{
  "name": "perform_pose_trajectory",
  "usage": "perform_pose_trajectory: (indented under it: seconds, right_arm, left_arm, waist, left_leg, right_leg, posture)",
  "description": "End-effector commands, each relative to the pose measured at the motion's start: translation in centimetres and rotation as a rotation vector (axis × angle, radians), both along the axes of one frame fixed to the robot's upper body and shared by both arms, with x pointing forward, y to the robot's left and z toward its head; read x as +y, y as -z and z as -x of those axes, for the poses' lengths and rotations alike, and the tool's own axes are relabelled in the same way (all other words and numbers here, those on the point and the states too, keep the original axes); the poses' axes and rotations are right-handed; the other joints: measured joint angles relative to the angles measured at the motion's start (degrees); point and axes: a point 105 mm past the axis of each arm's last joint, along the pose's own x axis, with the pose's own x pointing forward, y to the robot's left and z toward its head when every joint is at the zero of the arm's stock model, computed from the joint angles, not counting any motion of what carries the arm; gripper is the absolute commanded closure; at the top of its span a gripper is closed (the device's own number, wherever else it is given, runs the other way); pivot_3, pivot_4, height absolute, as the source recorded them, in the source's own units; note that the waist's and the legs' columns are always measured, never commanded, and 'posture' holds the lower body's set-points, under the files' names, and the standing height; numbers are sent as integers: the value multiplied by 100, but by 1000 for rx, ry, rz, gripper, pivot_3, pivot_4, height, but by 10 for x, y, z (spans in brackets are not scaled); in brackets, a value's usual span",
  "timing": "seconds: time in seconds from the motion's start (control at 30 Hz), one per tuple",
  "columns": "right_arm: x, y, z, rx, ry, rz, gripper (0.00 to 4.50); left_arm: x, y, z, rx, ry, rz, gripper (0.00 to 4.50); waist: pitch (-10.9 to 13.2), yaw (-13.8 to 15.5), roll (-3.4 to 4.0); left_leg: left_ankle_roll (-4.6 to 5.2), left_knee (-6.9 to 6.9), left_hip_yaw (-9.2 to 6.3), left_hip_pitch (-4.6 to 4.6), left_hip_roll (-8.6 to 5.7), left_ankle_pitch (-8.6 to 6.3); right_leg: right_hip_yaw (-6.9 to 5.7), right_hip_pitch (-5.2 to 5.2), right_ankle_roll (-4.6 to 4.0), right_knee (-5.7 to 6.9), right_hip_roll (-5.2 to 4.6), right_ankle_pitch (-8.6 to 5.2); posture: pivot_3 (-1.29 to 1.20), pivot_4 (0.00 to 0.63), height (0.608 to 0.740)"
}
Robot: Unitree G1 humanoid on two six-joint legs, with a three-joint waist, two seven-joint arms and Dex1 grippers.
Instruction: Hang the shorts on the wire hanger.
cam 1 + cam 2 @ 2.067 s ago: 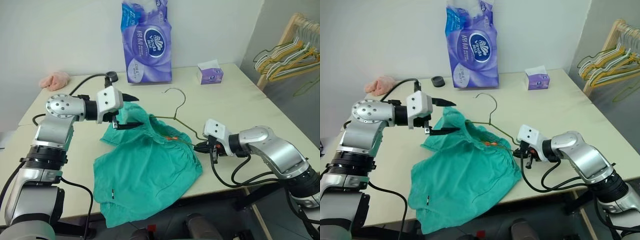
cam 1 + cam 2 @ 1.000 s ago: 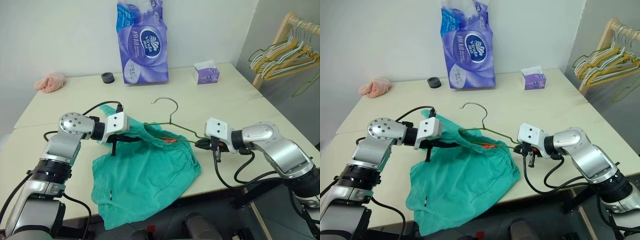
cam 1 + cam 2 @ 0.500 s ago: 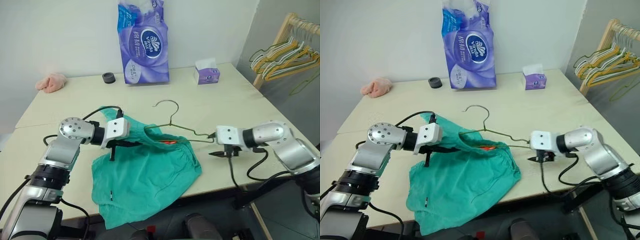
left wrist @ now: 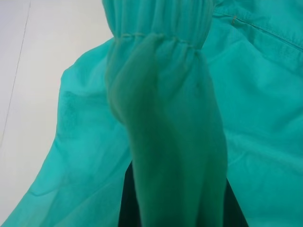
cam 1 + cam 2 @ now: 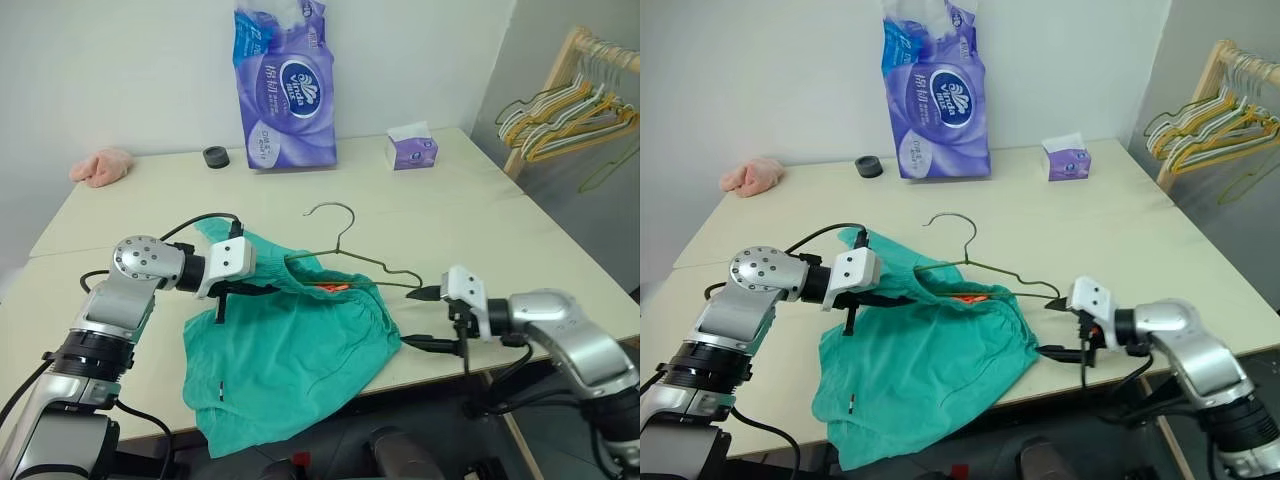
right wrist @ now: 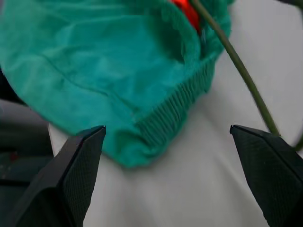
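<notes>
Your right claw (image 5: 428,318) stands wide open and empty at the near right edge of the tabletop (image 5: 480,210), its two black fingers pointing toward your left arm. Just ahead of its fingertips lies the right end of the shorts' gathered waistband; in the right wrist view that teal band sits between the spread fingers but a little beyond them, not touched.

The wire hanger (image 5: 352,258) lies flat, its long axis running across the tabletop from one claw toward the other. Its right shoulder pokes out of the shorts (image 5: 290,340) close by the upper finger of your right claw, and its hook curves away toward the far side. Its left part is threaded inside the waistband.

Your left claw (image 5: 250,288) is clenched on the left end of the waistband; the left wrist view shows the fabric bunched around its fingers. The rest of the shorts spreads toward you and droops over the near edge.

Your right claw is the nearer one to the loose waistband end and hanger shoulder.
</notes>
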Motion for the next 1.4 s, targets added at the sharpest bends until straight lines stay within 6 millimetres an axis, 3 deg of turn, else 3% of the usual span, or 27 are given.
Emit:
perform_pose_trajectory:
  seconds: [0.03, 0.17, 0.33, 0.63, 0.77, 0.8, 1.0, 1.1, 1.23, 1.4]
  right_arm:
    - [5, -1, -16, -113, 110, 17, 20]
    - [19, 9, -14, -96, 121, 12, 20]
    - [22, 30, -12, -71, 141, 70, 20]
    - [13, 36, -25, -75, 242, 74, 2892]
    - [13, 26, -32, -46, 283, -17, 4295]
    - [12, 24, -32, -48, 280, -28, 4457]
    - [4, -2, -30, -27, 198, -141, 4457]
    - [-6, -10, -26, 37, 159, -165, 4457]
    - [-14, -16, -24, 103, 132, -176, 4457]
    - [-18, -18, -20, 168, 102, -169, 4457]
  left_arm:
    - [1, -17, -5, -63, -5, 14, 4500]
    - [1, -18, -5, -68, -6, 13, 4500]
    - [2, -20, -5, -76, -11, 15, 4500]
    - [5, -22, -5, -92, -29, 18, 4500]
    - [8, -27, -5, -112, -51, 38, 4500]
    - [9, -28, -5, -115, -56, 42, 4500]
    - [12, -37, -1, -108, -96, 104, 4500]
    - [11, -45, 13, -30, -82, 152, 4500]
    - [13, -52, 31, 63, -52, 153, 4500]
    - [17, -59, 37, 88, -45, 138, 4500]
  waist:
    - [0, 1, 0]
    - [-1, 0, -1]
    - [-1, 2, -2]
    - [-4, 6, -4]
    - [-6, 5, -7]
    - [-6, 6, -7]
    - [-7, 4, -6]
    - [-8, 4, -8]
    - [-8, -1, -8]
    - [-9, 6, -8]
  left_leg:
    - [0, 0, 1, 0, -3, 0]
    - [0, 0, -1, 1, -7, 0]
    - [0, -1, -2, 1, -7, 0]
    - [0, -1, -5, 1, -7, 0]
    - [0, -1, -5, 1, -7, 0]
    - [0, -1, -5, 1, -7, 0]
    - [0, -1, -6, 1, -7, 0]
    - [0, -1, -7, 0, -7, 0]
    - [0, -3, -8, 1, -6, 0]
    - [0, -3, -7, 2, -5, 0]
  right_leg:
    - [2, 0, 0, -1, -1, 0]
    - [2, -1, 0, 0, -3, 0]
    - [2, -1, 0, 0, -3, 0]
    - [0, -1, 0, 1, -2, 0]
    - [0, -1, -1, 2, -3, 1]
    - [0, -1, -1, 1, -3, 1]
    - [0, -1, -1, 1, -3, 1]
    - [0, -1, -1, 1, -4, 1]
    - [-2, -2, -1, 3, -3, 0]
    - [-3, 0, -1, 2, -2, -1]
  posture:
    - [-278, 40, 740]
    - [-273, 39, 740]
    - [-261, 35, 740]
    - [-253, 32, 740]
    - [-254, 28, 740]
    - [-254, 28, 740]
    - [-254, 21, 740]
    - [-253, 19, 740]
    - [-252, 19, 740]
    - [-247, 21, 740]
